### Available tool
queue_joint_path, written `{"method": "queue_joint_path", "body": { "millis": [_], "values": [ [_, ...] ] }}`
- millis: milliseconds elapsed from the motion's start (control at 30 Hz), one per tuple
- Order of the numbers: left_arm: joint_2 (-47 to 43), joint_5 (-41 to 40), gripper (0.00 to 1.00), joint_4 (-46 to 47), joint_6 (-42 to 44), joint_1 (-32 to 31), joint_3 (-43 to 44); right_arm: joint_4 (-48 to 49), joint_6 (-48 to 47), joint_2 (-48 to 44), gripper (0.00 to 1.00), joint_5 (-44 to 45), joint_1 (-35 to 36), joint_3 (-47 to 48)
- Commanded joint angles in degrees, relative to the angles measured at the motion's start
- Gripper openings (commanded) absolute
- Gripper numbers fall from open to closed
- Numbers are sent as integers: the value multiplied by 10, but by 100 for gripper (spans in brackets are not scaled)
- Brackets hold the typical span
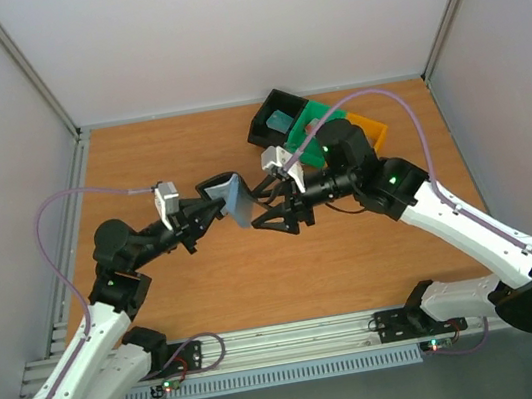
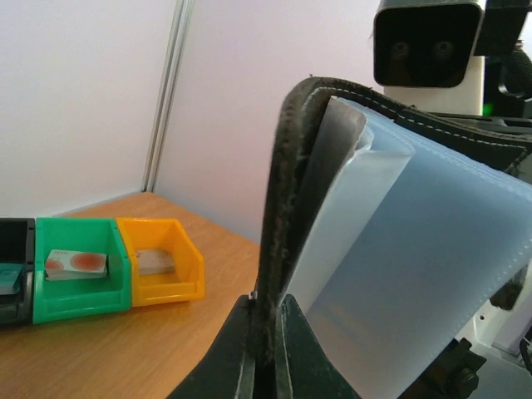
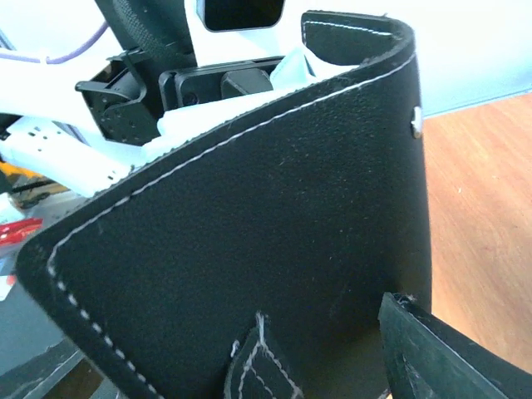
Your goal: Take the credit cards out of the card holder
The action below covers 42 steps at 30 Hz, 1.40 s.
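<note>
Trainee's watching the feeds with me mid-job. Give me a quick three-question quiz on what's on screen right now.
1. True or false: the left jaws are clamped on an edge of the holder.
2. The teal card lies: A in the holder, B in the black tray, C flat on the table.
3. Fill in: the right jaws stand ___.

Key: 1 true; 2 B; 3 open.

This is looking like a robotics lab test cell: pale blank panels (image 1: 218, 25) are closing in a wooden counter (image 1: 259, 282), two white-and-black arms (image 1: 96, 338) are sitting bolted to an aluminium rail (image 1: 298, 336) at its near edge, purple cables (image 1: 55, 208) are looping off them, and small coloured bins (image 1: 313, 111) are standing at the back.
</note>
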Motion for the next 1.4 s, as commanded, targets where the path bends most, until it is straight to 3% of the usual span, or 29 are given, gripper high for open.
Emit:
{"method": "queue_joint_path", "body": {
  "millis": [0,133,367,433,533,667,767,867,1000,1133,1267,1300,1367],
  "values": [
    [-9,-11,0,19,-18,0,-1,63,27,5,75,104,42,-13],
    [-9,-9,0,17,-30,0,-7,130,42,-9,88,244,74,-48],
    [-10,-13,0,14,-29,0,-9,172,46,-7,89,376,106,-65],
    [-10,-13,0,14,-28,0,-9,174,41,-6,87,377,107,-67],
    [-10,-12,0,16,-25,0,-10,170,28,-12,80,354,107,-69],
    [-10,-7,0,21,-24,0,-12,149,22,-12,64,356,107,-63],
    [-10,-5,0,24,-22,0,-13,144,21,-15,59,364,107,-61],
    [-11,-4,0,23,-20,0,-15,139,13,-18,47,374,107,-58],
    [-11,2,0,23,-18,0,-17,131,11,-24,24,383,106,-58],
    [-8,8,0,26,-14,0,-19,125,13,-21,19,354,106,-52],
    [-7,22,1,27,-14,-2,-22,125,18,-14,4,326,106,-43],
    [-8,23,5,27,-14,-4,-22,124,21,-10,2,318,107,-40],
    [-9,22,27,28,-14,-9,-24,122,27,1,1,299,107,-31]
  ]
}}
